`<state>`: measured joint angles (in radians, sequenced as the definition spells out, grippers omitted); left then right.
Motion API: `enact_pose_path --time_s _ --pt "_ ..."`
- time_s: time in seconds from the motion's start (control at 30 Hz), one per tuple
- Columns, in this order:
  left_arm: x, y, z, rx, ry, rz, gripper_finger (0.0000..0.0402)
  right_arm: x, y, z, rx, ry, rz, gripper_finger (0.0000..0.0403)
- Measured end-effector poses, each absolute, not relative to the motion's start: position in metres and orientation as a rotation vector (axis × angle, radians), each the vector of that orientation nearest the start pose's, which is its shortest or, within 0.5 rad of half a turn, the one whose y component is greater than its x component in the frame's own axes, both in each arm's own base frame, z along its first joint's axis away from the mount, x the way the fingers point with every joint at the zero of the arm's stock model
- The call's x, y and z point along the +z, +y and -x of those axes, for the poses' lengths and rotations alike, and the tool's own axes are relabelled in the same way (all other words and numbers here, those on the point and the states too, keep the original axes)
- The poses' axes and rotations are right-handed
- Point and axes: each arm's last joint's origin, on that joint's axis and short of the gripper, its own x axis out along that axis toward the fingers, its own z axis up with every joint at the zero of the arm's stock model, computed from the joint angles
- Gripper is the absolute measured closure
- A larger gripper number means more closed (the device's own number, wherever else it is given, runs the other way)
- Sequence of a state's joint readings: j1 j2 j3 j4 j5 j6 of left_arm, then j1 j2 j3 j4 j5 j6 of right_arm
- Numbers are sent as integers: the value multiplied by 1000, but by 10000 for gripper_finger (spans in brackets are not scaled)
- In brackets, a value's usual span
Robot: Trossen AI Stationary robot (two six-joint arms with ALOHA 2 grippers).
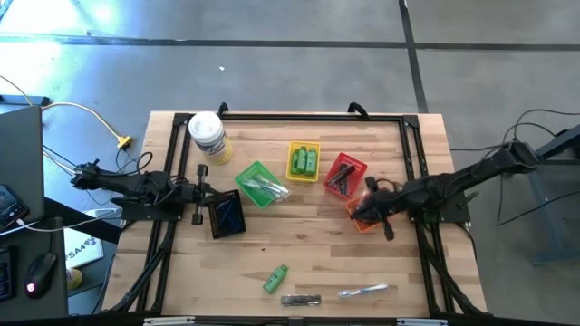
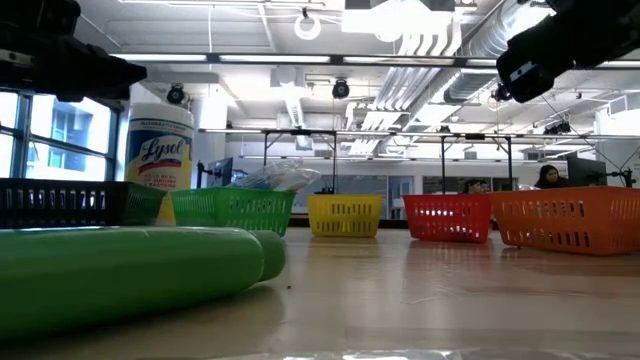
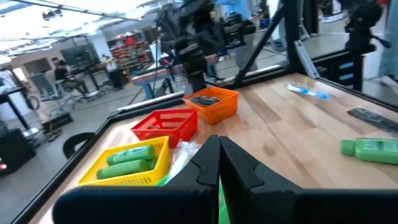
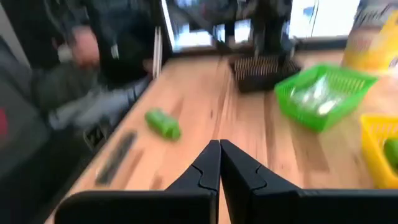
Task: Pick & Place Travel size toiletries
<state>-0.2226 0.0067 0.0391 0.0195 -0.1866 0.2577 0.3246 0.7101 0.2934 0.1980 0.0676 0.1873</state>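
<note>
Loose on the table near its front edge lie a green bottle (image 1: 275,279) (image 4: 163,123), a dark stick (image 1: 300,299) and a clear-wrapped piece (image 1: 362,291). More green bottles fill the yellow basket (image 1: 304,161), clear-wrapped pieces the green basket (image 1: 260,184), dark sticks the red basket (image 1: 344,174). My left gripper (image 1: 210,192) (image 3: 219,168) is shut on nothing at the table's left, beside the black basket (image 1: 227,215). My right gripper (image 1: 356,210) (image 4: 220,165) is shut on nothing above the orange basket (image 1: 361,223).
A big white-lidded jar (image 1: 207,136) stands at the far left corner. A black frame (image 1: 308,116) runs along the table's edges. The wood between the row of baskets and the loose pieces at the front is bare. People sit in the room beyond the table.
</note>
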Motion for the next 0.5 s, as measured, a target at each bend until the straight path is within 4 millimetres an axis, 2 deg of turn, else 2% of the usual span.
enact_pose_path --time_s 0.2,0.37,0.5 --pt "179 -16 -94 -21 -59 -246 401 231 81 -179 269 494 -136 400" --pt "179 -15 -94 -20 -63 -245 401 254 104 -200 229 617 -146 400" --pt "180 -15 -94 -20 -63 -245 401 263 131 -211 305 716 -175 396"
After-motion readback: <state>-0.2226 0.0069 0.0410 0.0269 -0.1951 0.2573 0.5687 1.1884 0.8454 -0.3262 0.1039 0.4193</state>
